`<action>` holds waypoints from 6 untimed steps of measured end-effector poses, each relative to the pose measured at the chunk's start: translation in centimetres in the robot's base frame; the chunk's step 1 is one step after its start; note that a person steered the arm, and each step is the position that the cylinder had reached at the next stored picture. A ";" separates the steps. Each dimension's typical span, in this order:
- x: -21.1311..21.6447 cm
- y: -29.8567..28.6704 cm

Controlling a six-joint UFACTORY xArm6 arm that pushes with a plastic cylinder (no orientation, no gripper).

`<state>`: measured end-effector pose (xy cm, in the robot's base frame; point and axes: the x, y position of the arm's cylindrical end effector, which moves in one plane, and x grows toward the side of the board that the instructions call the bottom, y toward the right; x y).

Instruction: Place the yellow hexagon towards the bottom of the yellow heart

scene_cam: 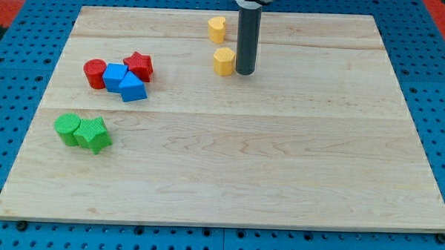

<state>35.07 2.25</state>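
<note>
**Camera view: rod tip beside yellow hexagon, heart further up**

Camera view, near to far, so from the view's bottom upward:

- Wooden board [227, 192]: bare wood across its lower part; it lies on a blue pegboard [17, 43].
- View's left, lower: 2 green blocks touching. Green round block [67, 127] on the left, green star-like block [94, 134] on its right.
- Above them, a cluster of 4, all touching or nearly so: red cylinder [95, 73] at the left, blue block [114, 77] next to it, blue wedge-like block [133, 88] just below-right of that, red star [139, 66] at the upper right.
- Centre, upper part: yellow hexagon [224, 61]. My tip [245, 72] sits just to its right, touching or almost touching; can't tell which. Rod stands upright.
- Farthest up: yellow heart [217, 29], near the top edge, above the hexagon and slightly left. The 2 yellow blocks are near each other but apart, with wood showing between them.

Pincer: none fitted, just the bare rod, so nothing opens, closes or grasps. It holds nothing, and the hexagon is the only block next to it.
</note>
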 end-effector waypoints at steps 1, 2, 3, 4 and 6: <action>-0.3 -3.7; -1.6 -5.9; -2.0 -9.7; -2.6 -12.8; -3.8 -4.4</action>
